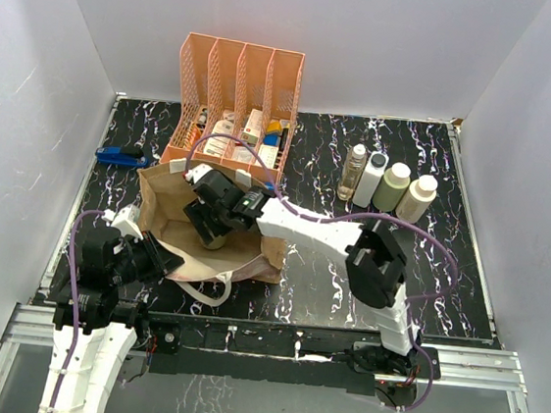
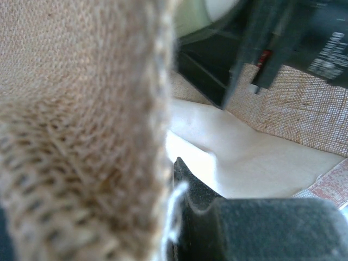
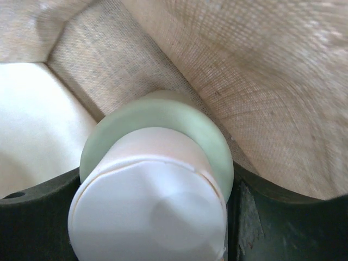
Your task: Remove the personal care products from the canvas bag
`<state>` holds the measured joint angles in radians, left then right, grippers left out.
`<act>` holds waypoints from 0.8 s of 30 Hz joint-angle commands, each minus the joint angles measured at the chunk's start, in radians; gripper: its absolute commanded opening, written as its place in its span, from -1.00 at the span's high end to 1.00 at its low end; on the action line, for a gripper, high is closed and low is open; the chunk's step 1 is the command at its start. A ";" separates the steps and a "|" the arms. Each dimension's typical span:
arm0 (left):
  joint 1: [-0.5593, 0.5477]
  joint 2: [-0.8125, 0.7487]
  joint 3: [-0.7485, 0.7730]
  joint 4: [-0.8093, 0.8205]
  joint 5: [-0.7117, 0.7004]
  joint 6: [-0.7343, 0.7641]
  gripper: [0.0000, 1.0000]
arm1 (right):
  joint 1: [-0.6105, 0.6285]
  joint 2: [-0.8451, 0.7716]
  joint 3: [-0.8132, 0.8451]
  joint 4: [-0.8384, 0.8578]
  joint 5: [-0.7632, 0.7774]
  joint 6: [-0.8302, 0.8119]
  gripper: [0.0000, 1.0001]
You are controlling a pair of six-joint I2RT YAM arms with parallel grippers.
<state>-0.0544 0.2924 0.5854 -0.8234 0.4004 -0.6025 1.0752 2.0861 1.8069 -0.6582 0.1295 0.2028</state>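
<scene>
Currently, the right gripper (image 1: 212, 225) sits inside the canvas bag (image 1: 161, 197), jaws clamped round a cream-capped olive-green bottle (image 3: 159, 117). The left gripper (image 1: 165, 254) appears pinched on the bag's near rim, but that view is blurred. Four bottles (image 1: 386, 184) stand apart on the table (image 1: 317, 282).

White walls (image 1: 323, 34) — black marbled table (image 1: 321, 152)

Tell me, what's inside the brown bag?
A pale green bottle with a cream cap, squeezed between the right arm's jaws, and the bag's pale lining. From above, the arm covers only part of the inside, and no other bottles can be seen.
</scene>
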 commanded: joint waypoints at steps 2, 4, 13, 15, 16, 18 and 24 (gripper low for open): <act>0.004 -0.006 -0.002 -0.002 0.021 0.009 1.00 | -0.010 -0.274 -0.082 0.300 -0.058 0.056 0.41; 0.004 -0.008 -0.004 -0.002 0.021 0.010 1.00 | -0.027 -0.325 -0.130 0.344 -0.099 0.094 0.45; 0.005 -0.004 -0.003 -0.001 0.020 0.008 1.00 | -0.209 -0.560 -0.342 0.619 -0.461 0.307 0.52; 0.005 -0.004 -0.004 -0.001 0.020 0.008 1.00 | -0.241 -0.615 -0.373 0.660 -0.490 0.332 0.52; 0.005 -0.005 -0.004 -0.002 0.020 0.007 1.00 | -0.252 -0.642 -0.386 0.673 -0.489 0.339 0.52; 0.005 -0.006 -0.003 -0.002 0.020 0.009 1.00 | -0.269 -0.696 -0.397 0.675 -0.464 0.333 0.52; 0.005 -0.004 -0.004 -0.002 0.020 0.008 1.00 | -0.300 -0.837 -0.369 0.564 -0.277 0.221 0.52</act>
<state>-0.0540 0.2913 0.5854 -0.8234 0.4007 -0.6033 0.7849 1.4036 1.3720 -0.2359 -0.2485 0.4789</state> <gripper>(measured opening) 0.127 0.702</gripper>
